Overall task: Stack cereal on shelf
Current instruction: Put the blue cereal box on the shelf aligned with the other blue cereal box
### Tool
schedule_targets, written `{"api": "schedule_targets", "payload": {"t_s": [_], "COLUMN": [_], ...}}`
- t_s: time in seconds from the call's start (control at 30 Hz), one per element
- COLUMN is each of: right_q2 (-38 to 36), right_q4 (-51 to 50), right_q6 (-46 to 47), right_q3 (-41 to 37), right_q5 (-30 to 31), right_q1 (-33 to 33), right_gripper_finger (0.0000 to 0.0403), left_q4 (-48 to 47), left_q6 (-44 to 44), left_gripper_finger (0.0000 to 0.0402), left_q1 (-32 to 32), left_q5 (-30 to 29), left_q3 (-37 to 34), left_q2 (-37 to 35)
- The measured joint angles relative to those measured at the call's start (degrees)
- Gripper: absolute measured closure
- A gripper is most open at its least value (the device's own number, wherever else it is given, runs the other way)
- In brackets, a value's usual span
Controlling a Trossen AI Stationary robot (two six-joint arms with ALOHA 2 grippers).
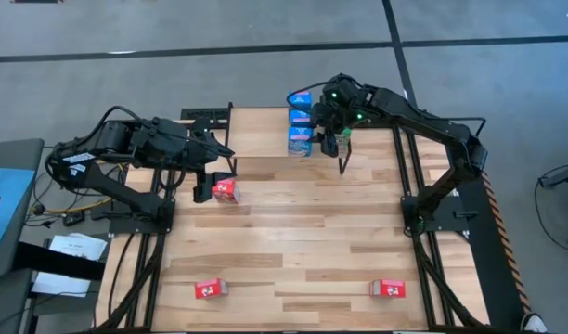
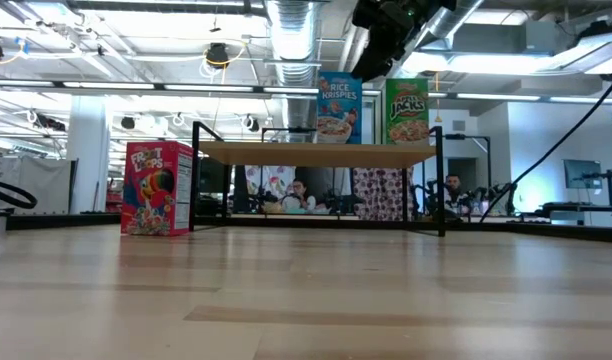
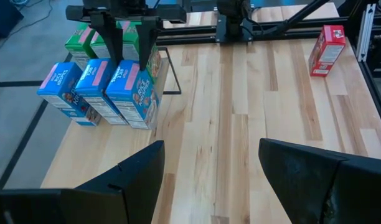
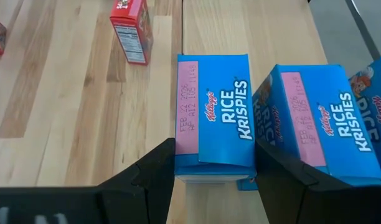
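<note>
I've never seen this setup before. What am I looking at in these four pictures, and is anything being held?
Two robot arms work at a wooden table. One picture looks straight down, one looks level across the tabletop, and two come from cameras on the arms' wrists. Blue boxes and green boxes of cereal stand on a small shelf. The right gripper is over one blue box; whether it grips it, I cannot tell. The left gripper is open and empty, beside a red box. Two more red boxes are farther off.
</note>
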Motion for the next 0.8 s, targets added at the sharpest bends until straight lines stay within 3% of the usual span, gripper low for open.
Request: {"api": "schedule_targets", "payload": {"t_s": [0.8], "right_q2": [0.0], "right_q4": [0.13], "right_q6": [-2.12], "right_q3": [0.0], "right_q5": [1.91], "right_q1": [-0.67], "right_gripper_finger": [0.0191], "left_q4": [0.0], "left_q6": [0.0], "left_gripper_finger": [0.0152], "left_q1": [0.01], "left_q5": [0.0], "left_q3": [0.0], "left_q2": [0.0]}}
